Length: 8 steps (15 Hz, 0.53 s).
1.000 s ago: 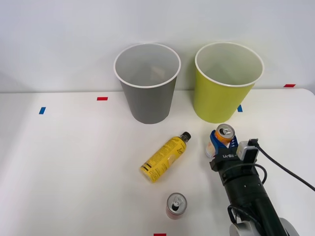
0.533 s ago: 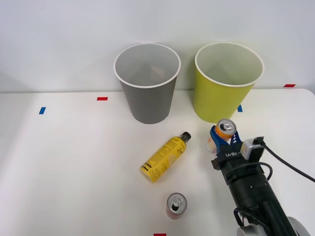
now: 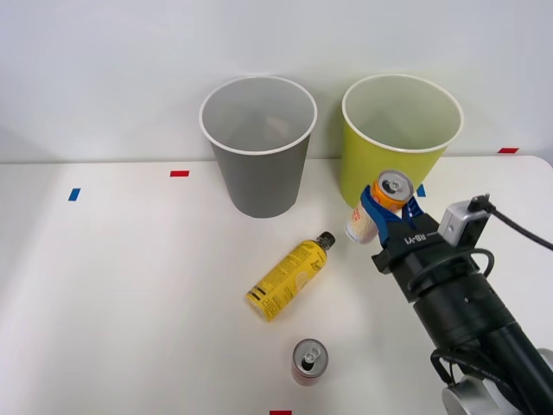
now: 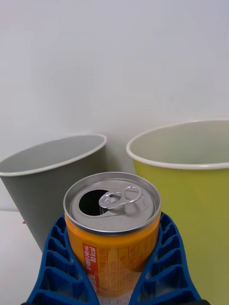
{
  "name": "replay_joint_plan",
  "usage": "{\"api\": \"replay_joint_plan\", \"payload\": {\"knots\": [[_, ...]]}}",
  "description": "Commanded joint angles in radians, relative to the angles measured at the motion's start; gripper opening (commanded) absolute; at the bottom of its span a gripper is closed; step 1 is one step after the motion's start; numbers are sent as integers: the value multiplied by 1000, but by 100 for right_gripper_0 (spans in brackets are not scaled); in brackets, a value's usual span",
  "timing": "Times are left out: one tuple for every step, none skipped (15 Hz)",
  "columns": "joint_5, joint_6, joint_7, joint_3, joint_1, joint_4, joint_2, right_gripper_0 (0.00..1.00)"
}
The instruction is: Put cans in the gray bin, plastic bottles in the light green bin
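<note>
My right gripper (image 3: 386, 213) is shut on the orange, white and pink can (image 3: 375, 210), held upright and lifted off the table in front of the light green bin (image 3: 389, 177). In the right wrist view the can (image 4: 112, 224) stands between my blue ribbed fingers (image 4: 57, 267), with the gray bin (image 4: 47, 186) and the light green bin (image 4: 191, 190) behind it. The gray bin (image 3: 259, 169) stands at the back centre. The yellow plastic bottle (image 3: 288, 277) lies on its side mid-table. A red can (image 3: 308, 361) stands upright near the front edge.
The white table (image 3: 130, 285) carries small red and blue tape marks (image 3: 180, 174) near its edges. A white wall rises right behind both bins. My arm (image 3: 467, 320) comes in from the front right, with a cable beside it.
My right gripper has risen with the orange can, lifting it off the table and carrying it up toward the light green bin's front. Bottle and red can have not moved.
</note>
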State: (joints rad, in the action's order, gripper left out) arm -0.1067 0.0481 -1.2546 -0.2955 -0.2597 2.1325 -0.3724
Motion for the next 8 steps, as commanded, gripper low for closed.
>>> {"api": "replay_joint_plan", "payload": {"knots": [[-4, -33, 81, -2, 85, 24, -17, 0], [-5, -33, 103, -1, 109, 24, -17, 0], [-7, -33, 126, -2, 143, 24, -17, 0], [-7, -40, 135, -2, 177, 24, -16, 0], [-8, -51, 138, -2, 208, 26, -8, 0], [-11, -73, 142, -5, 241, 26, -5, 0], [-16, -117, 147, -7, 289, 26, 9, 0], [-22, -152, 150, -7, 323, 24, 23, 0]]}}
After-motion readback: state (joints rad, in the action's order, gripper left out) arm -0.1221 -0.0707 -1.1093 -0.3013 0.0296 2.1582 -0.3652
